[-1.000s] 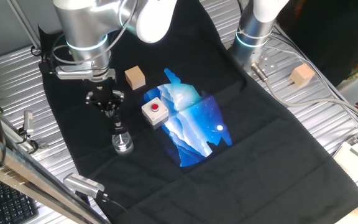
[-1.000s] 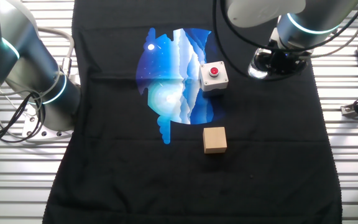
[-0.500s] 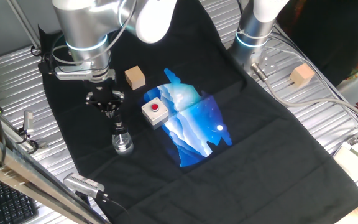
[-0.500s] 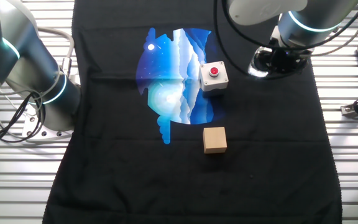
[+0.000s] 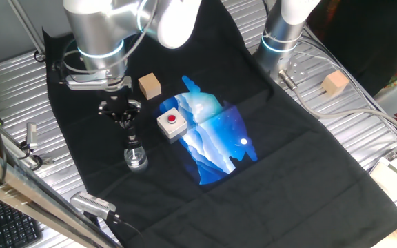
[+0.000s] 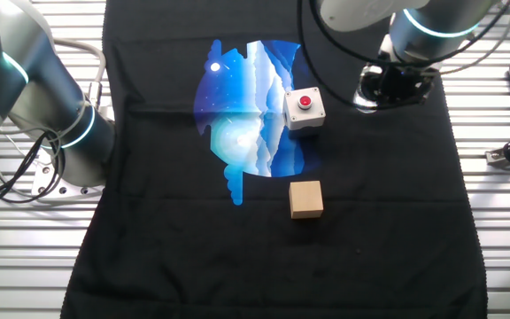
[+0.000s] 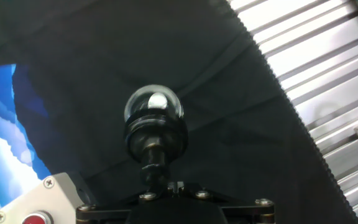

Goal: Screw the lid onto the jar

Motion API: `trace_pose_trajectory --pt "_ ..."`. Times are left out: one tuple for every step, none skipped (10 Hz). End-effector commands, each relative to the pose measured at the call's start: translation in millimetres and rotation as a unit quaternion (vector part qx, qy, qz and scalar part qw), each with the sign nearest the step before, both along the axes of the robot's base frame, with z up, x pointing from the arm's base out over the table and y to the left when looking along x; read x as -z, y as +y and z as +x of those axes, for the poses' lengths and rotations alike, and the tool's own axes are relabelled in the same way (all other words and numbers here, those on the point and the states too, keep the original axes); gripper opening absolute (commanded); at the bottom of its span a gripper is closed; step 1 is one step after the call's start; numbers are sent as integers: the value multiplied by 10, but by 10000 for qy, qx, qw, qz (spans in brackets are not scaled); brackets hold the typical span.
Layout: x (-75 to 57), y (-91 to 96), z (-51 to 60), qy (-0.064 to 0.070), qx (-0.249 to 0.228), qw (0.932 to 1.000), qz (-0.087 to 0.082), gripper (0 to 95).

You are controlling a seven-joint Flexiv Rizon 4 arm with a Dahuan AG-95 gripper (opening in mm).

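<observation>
The jar point(image 5: 136, 161) is a small clear cylinder standing upright on the black cloth at the front left. It also shows in the other fixed view point(image 6: 367, 97) and in the hand view point(image 7: 155, 102). The black lid point(image 7: 157, 134) sits on top of the jar and also shows in the one fixed view point(image 5: 132, 147). My gripper point(image 5: 130, 140) points straight down over the jar, and its fingers are closed on the narrow black stem above the lid. It is mostly hidden under the arm in the other fixed view point(image 6: 373, 88). In the hand view the gripper point(image 7: 155, 157) meets the stem, short of the lid.
A white box with a red button point(image 5: 171, 123) stands just right of the jar and also shows in the other fixed view point(image 6: 304, 108). A tan wooden cube point(image 5: 149, 86) lies behind it. A second arm's base point(image 5: 281, 34) stands at the back. Another cube point(image 5: 335, 83) lies on the metal slats.
The arm above the gripper has shifted a little sideways, as if the wrist turned. The gripper stays on the stem above the lid, and the jar has not moved.
</observation>
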State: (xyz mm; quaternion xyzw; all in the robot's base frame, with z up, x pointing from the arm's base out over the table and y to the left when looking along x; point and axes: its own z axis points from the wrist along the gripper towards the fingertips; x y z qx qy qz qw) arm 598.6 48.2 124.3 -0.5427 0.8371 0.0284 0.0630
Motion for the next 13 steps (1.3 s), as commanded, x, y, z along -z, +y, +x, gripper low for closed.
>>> trace_pose_trajectory --pt "-14 16 -59 8 45 9999 -125 0" --pt "-21 27 -75 14 41 9999 -148 0" --pt "-27 37 -87 15 35 9999 -125 0" --pt "-27 37 -87 23 39 9999 -130 0" --pt "-27 37 -87 24 46 9999 -124 0" --pt "-27 37 -87 26 74 9999 -98 0" --pt "-29 40 -84 27 96 9999 -76 0" --pt "-30 40 -83 28 103 9999 -64 0" --pt "-32 43 -81 29 115 9999 -51 0" --pt "-39 52 -73 32 131 9999 -29 0" --pt "-45 59 -68 35 140 9999 -20 0" --pt "-50 66 -61 35 148 9999 -17 0" --pt "-75 98 -34 42 173 9998 -17 0"
